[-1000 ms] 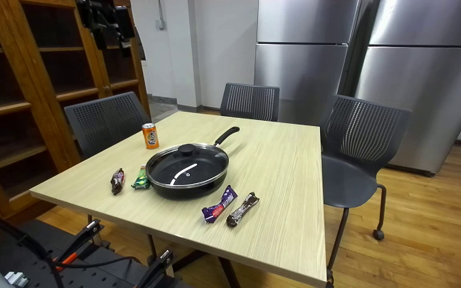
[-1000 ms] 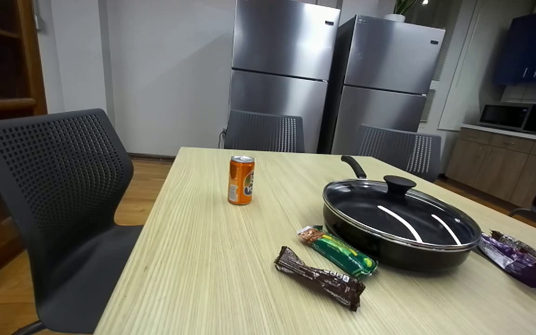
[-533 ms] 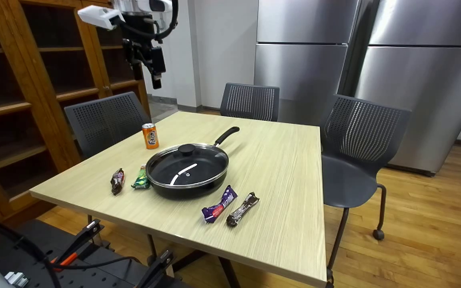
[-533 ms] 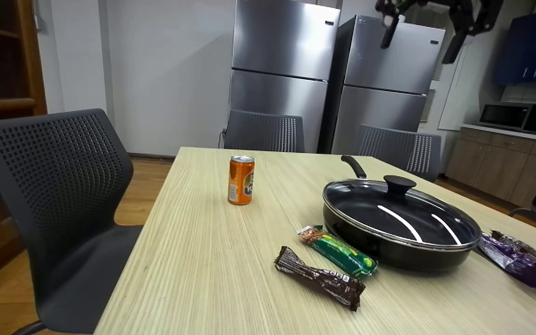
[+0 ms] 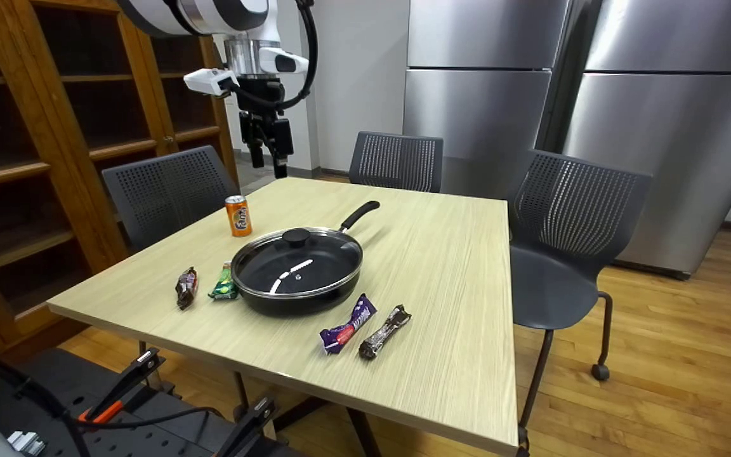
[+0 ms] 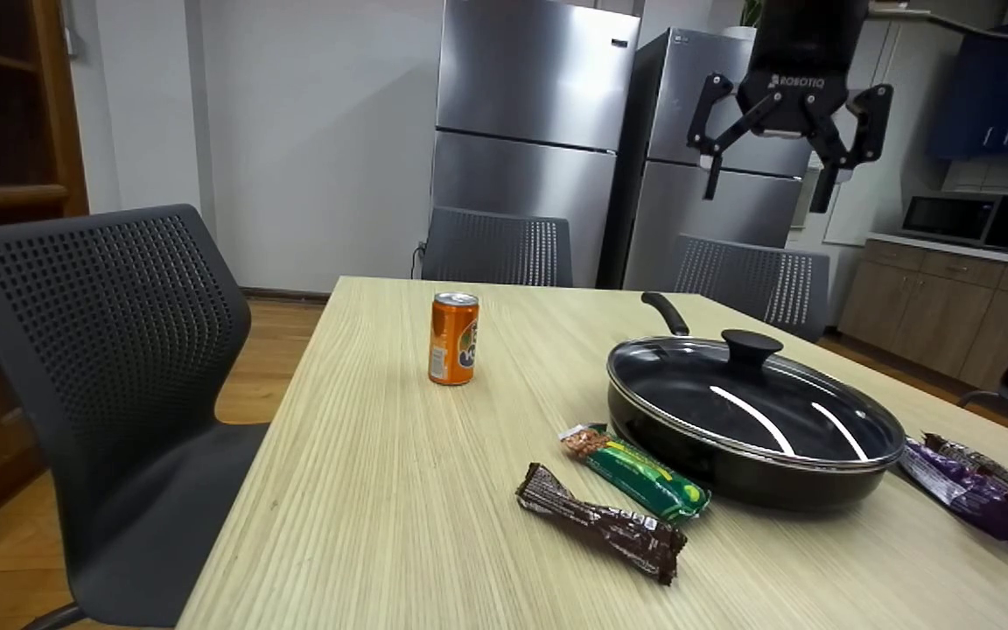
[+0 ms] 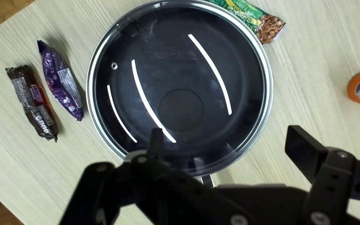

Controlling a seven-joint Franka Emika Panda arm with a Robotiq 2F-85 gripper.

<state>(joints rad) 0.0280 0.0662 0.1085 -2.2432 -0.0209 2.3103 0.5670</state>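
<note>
Currently the tool [image 6: 766,194] hangs well above the table [image 6: 364,490], jaws wide apart, nothing between them. Lidded pan [image 6: 753,420] sits on the table below it; in the wrist view its handle [image 7: 207,180] runs from the pan toward the tool's body, which hides the rest. Orange can [image 6: 454,339] upright, off to one side. Versus half a second ago: tool lower, more arm [image 5: 226,16] showing; pan, can, wrapped bars [image 6: 602,523] unmoved.
</note>
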